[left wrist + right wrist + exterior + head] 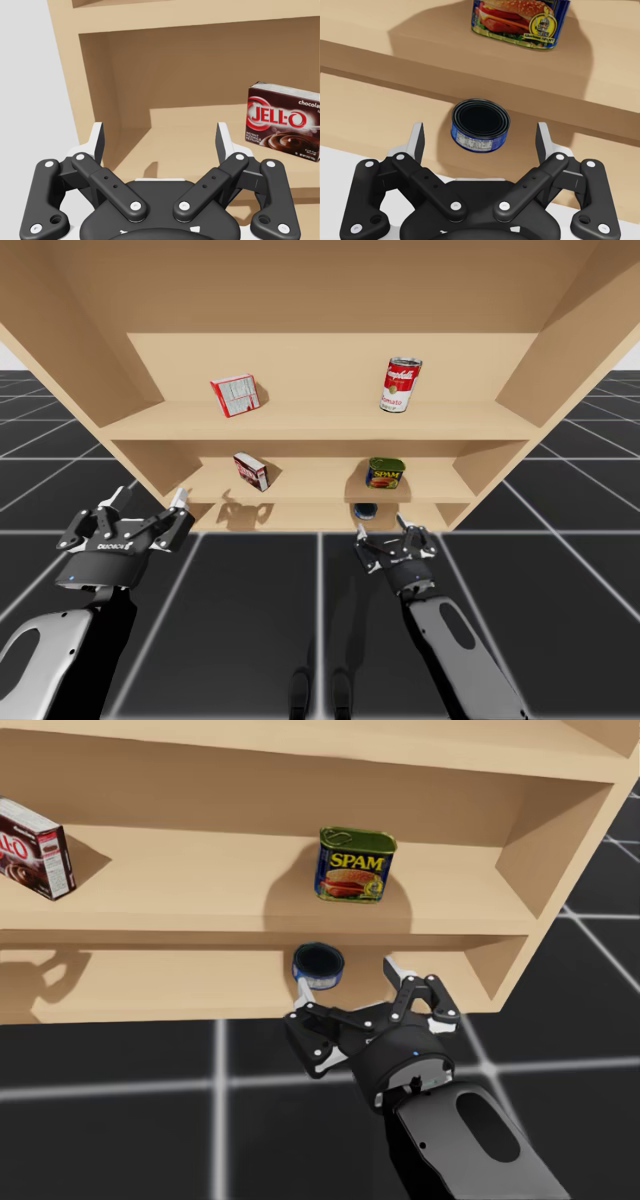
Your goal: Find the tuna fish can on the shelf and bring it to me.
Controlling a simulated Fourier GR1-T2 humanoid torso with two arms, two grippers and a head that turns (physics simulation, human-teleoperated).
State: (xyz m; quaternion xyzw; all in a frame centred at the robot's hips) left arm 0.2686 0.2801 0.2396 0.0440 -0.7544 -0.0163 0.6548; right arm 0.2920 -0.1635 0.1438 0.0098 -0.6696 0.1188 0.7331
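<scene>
The tuna can (480,125) is a low round blue can with a dark end face. It rests on the bottom shelf (150,985) and also appears in the high view (365,511) and head view (318,965). My right gripper (480,136) is open just in front of the shelf edge. The can lies a little ahead of it, in line with the gap between its fingers, touching neither. The same gripper (384,537) (345,995) sits low at the shelf's right half. My left gripper (150,502) (160,135) is open and holds nothing, at the shelf's left end.
A blue-and-yellow rectangular can (355,865) stands on the middle shelf directly above the tuna can. A brown box (280,122) sits on that shelf's left part. The top shelf holds a red-and-white box (234,395) and a red-and-white can (399,385). The shelf board overhangs the tuna can closely.
</scene>
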